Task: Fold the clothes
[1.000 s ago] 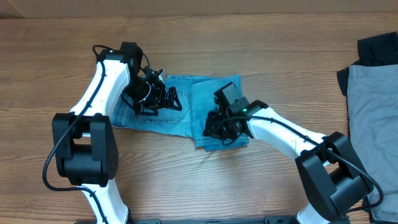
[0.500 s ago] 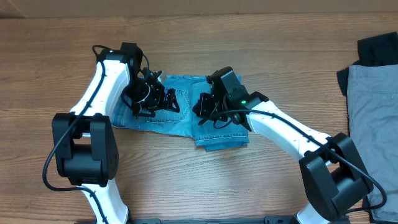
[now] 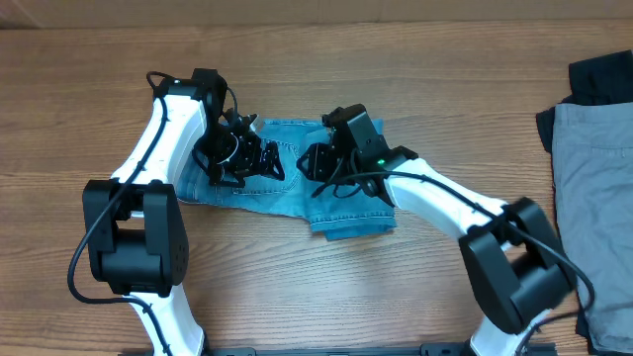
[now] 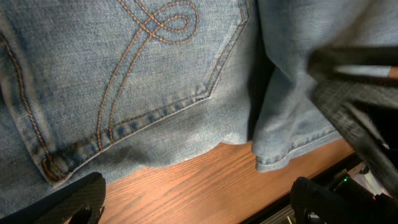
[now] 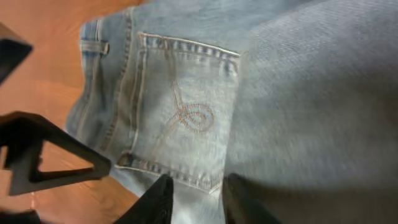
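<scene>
The table (image 3: 445,89) carries three garments. One pair of jeans (image 3: 282,193) lies left of centre, already doubled over. Well apart at the right edge lie one pair of grey trousers (image 3: 593,178) and one black garment (image 3: 598,79) beside it. Two arms meet over the jeans. The fold looks nearly finished; the next move is probably flattening or one more fold, which needs a fresh grip on an edge. The left fingers (image 4: 68,200) stand wide apart over a pocket (image 4: 124,81), holding nothing. The right fingers (image 5: 157,198) are narrowly parted over the folded layer, with no cloth between them.
</scene>
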Controlling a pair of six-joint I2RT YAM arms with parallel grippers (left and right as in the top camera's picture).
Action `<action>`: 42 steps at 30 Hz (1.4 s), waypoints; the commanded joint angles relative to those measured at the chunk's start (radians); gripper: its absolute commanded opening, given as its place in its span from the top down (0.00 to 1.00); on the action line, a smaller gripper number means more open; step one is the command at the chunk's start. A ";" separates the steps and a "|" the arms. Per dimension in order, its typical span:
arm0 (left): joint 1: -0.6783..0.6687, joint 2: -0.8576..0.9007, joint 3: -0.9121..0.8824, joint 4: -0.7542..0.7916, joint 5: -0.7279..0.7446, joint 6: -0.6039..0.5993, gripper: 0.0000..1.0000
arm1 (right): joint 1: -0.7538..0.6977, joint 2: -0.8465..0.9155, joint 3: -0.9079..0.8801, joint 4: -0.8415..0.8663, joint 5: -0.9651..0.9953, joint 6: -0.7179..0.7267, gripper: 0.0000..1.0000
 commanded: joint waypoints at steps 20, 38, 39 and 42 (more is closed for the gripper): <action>-0.003 -0.024 0.007 -0.001 -0.032 -0.006 0.02 | -0.324 0.076 0.069 -0.103 0.049 -0.094 0.80; -0.236 0.068 0.007 0.272 0.192 -0.257 0.05 | -0.534 -0.236 0.264 -0.721 0.052 -0.239 0.00; -0.246 0.091 0.007 0.290 0.193 -0.287 0.06 | -0.537 -0.236 0.264 -0.740 0.048 -0.259 0.00; -0.256 0.136 0.008 0.312 0.196 -0.317 0.07 | -0.538 -0.236 0.264 -0.789 0.049 -0.285 0.01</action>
